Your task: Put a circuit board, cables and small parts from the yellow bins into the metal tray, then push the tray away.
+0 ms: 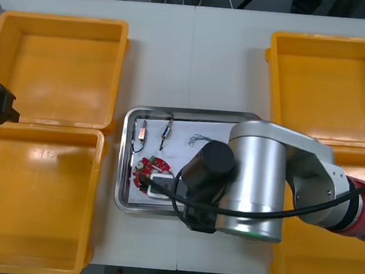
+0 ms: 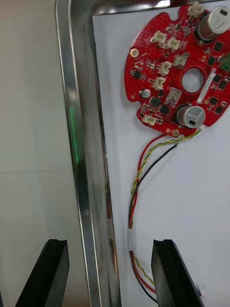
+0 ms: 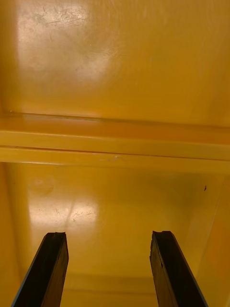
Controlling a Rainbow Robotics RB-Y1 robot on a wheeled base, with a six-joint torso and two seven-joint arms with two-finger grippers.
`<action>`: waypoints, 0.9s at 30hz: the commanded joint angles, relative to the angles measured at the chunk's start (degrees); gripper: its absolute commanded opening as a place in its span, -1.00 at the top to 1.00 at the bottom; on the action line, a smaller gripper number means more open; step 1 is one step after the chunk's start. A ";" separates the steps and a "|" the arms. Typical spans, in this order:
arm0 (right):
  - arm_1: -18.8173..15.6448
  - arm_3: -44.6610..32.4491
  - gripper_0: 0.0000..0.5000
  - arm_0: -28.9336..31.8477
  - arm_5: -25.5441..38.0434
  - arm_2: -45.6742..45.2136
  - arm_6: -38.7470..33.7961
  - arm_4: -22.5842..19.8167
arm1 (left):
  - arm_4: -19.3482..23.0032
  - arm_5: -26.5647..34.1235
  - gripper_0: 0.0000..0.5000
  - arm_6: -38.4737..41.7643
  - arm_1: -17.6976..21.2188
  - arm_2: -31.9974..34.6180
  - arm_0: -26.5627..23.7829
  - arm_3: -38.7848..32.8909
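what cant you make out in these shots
Front view: the right arm hides the tray's right part.
Front view: small metal parts too small to identify.
Right wrist view: circuit board cut off by the edge; cable runs out past the right gripper.
Left wrist view: the yellow bins extend past the edges around the left gripper.

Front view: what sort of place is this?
Likely an electronics kitting bench: square yellow plastic bins flank a shiny metal tray holding a round red circuit board, a red and yellow cable and small metal parts. The right claw, open, straddles the tray's rim; the left claw, open, hangs over the left bins.
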 commanded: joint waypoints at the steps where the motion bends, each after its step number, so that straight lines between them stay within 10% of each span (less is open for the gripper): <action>1: 0.64 0.54 -1.00 -2.04 -1.31 4.51 0.24 1.91 | -0.53 -1.70 -1.00 -3.25 0.00 2.18 2.86 -2.98; 27: 3.62 8.01 -1.00 -2.22 -5.45 14.27 -1.96 9.82 | 0.00 -2.05 -1.00 -3.34 0.00 2.18 3.83 -4.65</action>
